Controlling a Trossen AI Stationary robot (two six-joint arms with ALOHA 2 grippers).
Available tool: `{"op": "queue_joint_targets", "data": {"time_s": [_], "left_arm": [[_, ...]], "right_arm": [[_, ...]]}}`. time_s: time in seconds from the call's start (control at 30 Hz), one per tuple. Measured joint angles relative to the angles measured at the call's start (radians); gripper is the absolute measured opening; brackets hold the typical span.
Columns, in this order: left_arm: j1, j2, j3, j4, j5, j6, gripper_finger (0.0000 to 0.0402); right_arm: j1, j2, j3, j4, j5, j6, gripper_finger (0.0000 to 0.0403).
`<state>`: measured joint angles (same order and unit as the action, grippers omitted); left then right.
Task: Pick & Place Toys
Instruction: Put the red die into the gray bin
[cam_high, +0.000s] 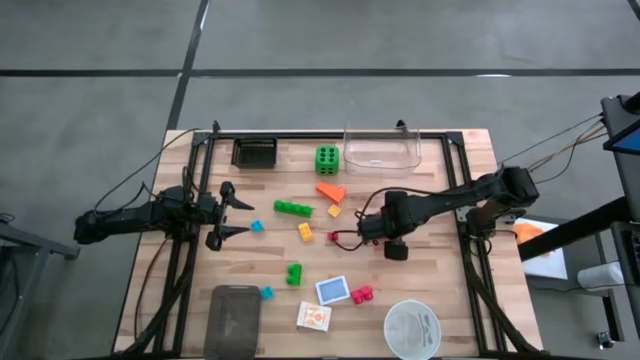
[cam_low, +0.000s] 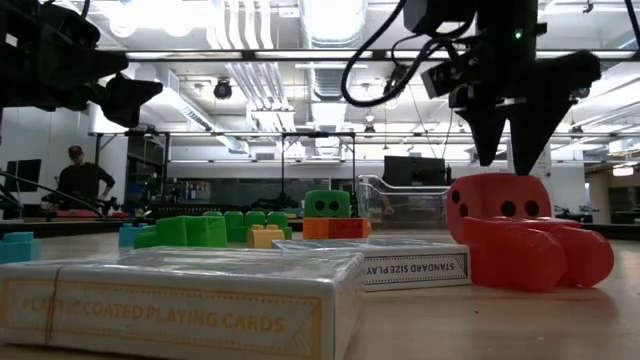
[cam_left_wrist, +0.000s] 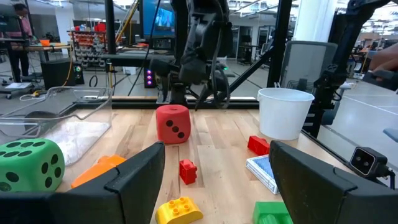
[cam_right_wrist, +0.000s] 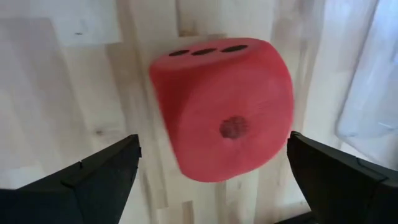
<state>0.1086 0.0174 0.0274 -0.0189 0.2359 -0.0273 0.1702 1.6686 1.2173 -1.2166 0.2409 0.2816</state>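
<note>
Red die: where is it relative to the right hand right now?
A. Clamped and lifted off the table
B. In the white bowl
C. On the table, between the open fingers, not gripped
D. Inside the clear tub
C. In the right wrist view the red die rests on the wood with gaps to both fingers of the right hand, which stands open.

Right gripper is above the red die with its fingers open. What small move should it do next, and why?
Probably lower straight down and then close. The right gripper is open, its fingers on either side of the red die, which sits on the table ungrasped. The left gripper waits open at the table's left.
</note>
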Motion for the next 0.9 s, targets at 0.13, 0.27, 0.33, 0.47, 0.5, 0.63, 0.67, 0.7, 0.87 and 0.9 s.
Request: {"op": "queue_joint_targets", "data": {"time_s": [0.13,0.27,0.33,0.47,0.5,0.63,0.67,0.7,0.87,0.9], "left_arm": [[0.000,0.000,0.000,0.000,0.000,0.000,0.0290],[0.000,0.000,0.000,0.000,0.000,0.000,0.0290],[0.000,0.000,0.000,0.000,0.000,0.000,0.0290],[0.000,0.000,0.000,0.000,0.000,0.000,0.0290],[0.000,0.000,0.000,0.000,0.000,0.000,0.0290],[0.000,0.000,0.000,0.000,0.000,0.000,0.0290],[0.000,0.000,0.000,0.000,0.000,0.000,0.0290],[0.000,0.000,0.000,0.000,0.000,0.000,0.0290],[0.000,0.000,0.000,0.000,0.000,0.000,0.0290],[0.000,0.000,0.000,0.000,0.000,0.000,0.0290]], "right_arm": [[-0.021,0.000,-0.042,0.060,0.008,-0.016,0.0392],[-0.042,0.000,-0.092,0.107,0.027,-0.041,0.0392],[-0.057,-0.004,-0.119,0.145,0.036,-0.052,0.0392],[-0.069,-0.009,-0.181,0.239,0.039,-0.075,0.0392],[-0.070,-0.011,-0.196,0.263,0.037,-0.082,0.0392],[-0.070,-0.013,-0.237,0.319,0.043,-0.088,0.0391],[-0.070,-0.014,-0.244,0.326,0.044,-0.087,0.0389],[-0.070,-0.014,-0.249,0.331,0.046,-0.087,0.0386],[-0.070,-0.014,-0.258,0.344,0.053,-0.082,0.0343],[-0.070,-0.014,-0.258,0.346,0.052,-0.082,0.0332]]}}
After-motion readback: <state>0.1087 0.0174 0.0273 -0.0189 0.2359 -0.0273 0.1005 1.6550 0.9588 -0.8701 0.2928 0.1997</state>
